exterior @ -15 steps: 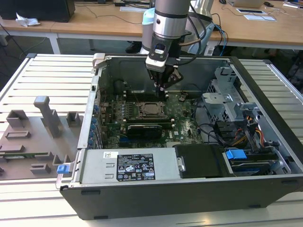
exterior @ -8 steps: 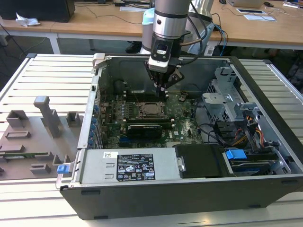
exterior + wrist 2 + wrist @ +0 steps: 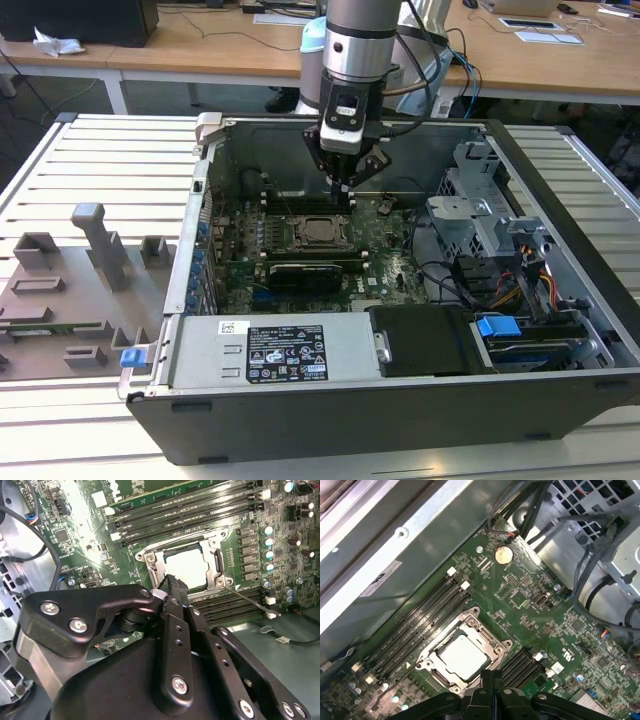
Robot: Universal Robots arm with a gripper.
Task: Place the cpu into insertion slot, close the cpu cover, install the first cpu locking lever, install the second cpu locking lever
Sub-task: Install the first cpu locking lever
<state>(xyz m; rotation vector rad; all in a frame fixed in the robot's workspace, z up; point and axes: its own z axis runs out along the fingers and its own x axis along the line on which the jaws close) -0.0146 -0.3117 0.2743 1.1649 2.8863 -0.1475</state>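
Observation:
The cpu (image 3: 461, 656) (image 3: 187, 567) lies flat in the insertion slot (image 3: 320, 231) on the green motherboard. The silvery cpu cover (image 3: 492, 641) (image 3: 154, 569) is down around it, and the chip's pale top shows through the window. A thin metal locking lever (image 3: 247, 600) sticks out from one corner of the socket, away from the frame. My gripper (image 3: 347, 190) (image 3: 170, 580) (image 3: 492, 676) hangs just above the socket's edge. Its fingers are pressed together and hold nothing.
The board sits deep inside an open computer case (image 3: 200, 200). A drive cage (image 3: 480, 200) and cable bundles (image 3: 500, 280) lie at the exterior view's right. A power supply (image 3: 290, 350) runs along the front. Grey fixtures (image 3: 100, 250) stand on the slatted table at the left.

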